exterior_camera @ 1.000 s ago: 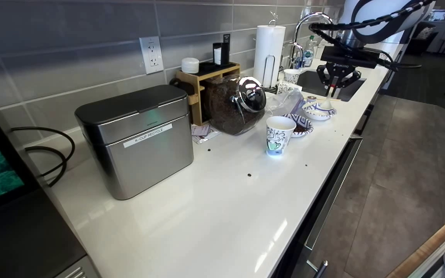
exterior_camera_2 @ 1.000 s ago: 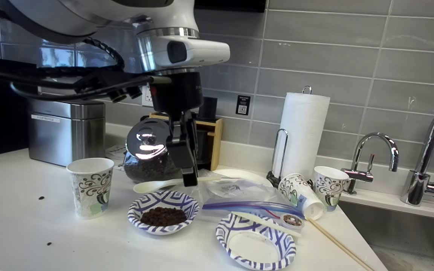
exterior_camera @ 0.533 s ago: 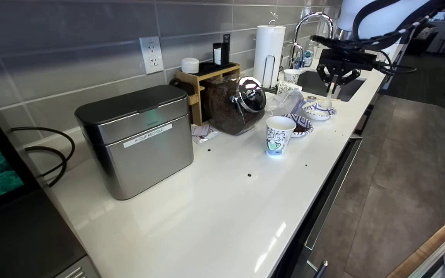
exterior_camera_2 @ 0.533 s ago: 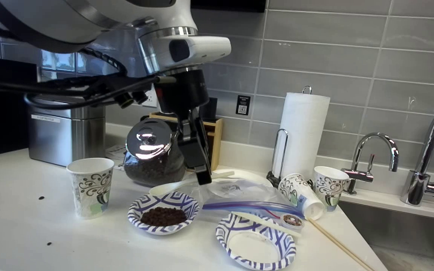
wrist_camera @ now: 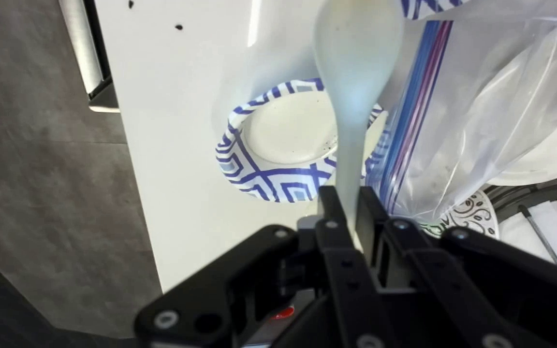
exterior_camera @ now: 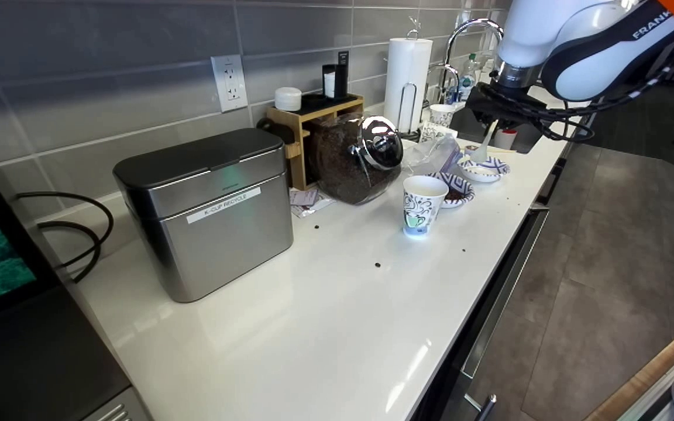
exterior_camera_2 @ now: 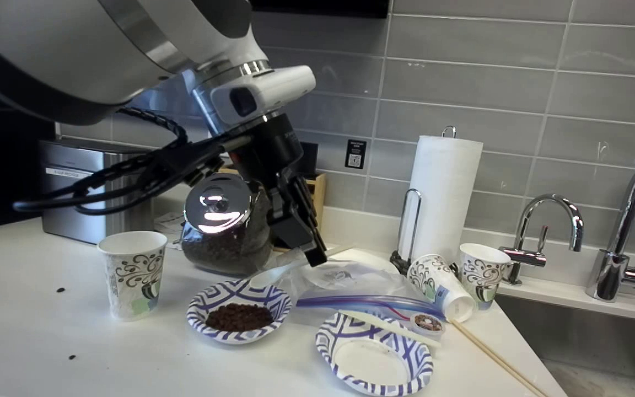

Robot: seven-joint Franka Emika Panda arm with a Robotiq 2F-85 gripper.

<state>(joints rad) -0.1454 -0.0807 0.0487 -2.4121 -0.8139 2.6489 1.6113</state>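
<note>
Spoon (wrist_camera: 358,48), one, white, apparently plastic; held aloft above the counter (exterior_camera_2: 14,331), near the bowl of brown bits (exterior_camera_2: 229,335) and the second bowl (exterior_camera_2: 372,358); gripper (wrist_camera: 348,198), jaws pinched on its handle (wrist_camera: 351,159), scoop end outward. Handling, by estimate: light, smooth, slightly springy at the neck, apt to twist if loosely gripped; proper hold, well across the handle.

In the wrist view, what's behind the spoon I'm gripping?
Behind the white plastic spoon show the countertop and a blue-patterned paper bowl with a pale utensil across its rim. Part of the bowl's right side is covered, so unseen.
</note>
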